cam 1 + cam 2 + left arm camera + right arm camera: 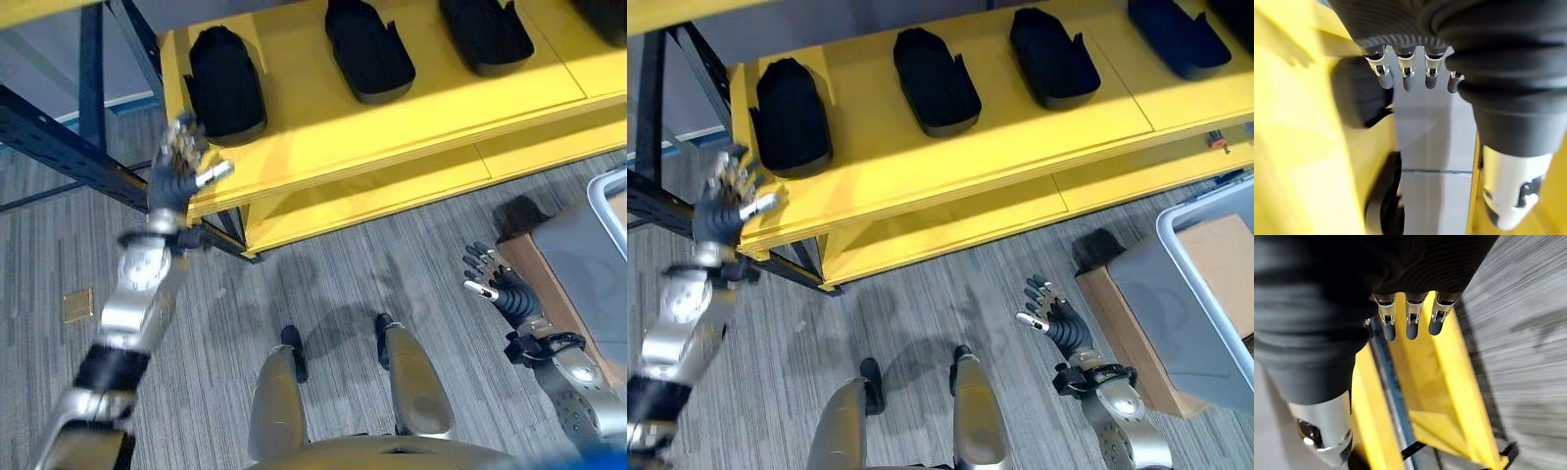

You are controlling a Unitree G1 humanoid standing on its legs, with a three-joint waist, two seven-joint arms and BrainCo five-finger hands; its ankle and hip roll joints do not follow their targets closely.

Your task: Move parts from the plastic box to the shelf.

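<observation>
Left hand (pixel 176 166) up at the shelf edge, fingers spread and empty!
Yellow shelf (pixel 1019 137) upper frame carries five black parts (pixel 936 81); grey plastic box (pixel 1205 294) right edge; right hand (pixel 1050 311) low, relaxed open, nothing held. More parts may remain.

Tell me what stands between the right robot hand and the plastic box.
The side of a cardboard carton. The right robot hand hangs open over bare carpet, and the grey plastic box sits on a cardboard carton just to its right, with the carton's side between them.
</observation>
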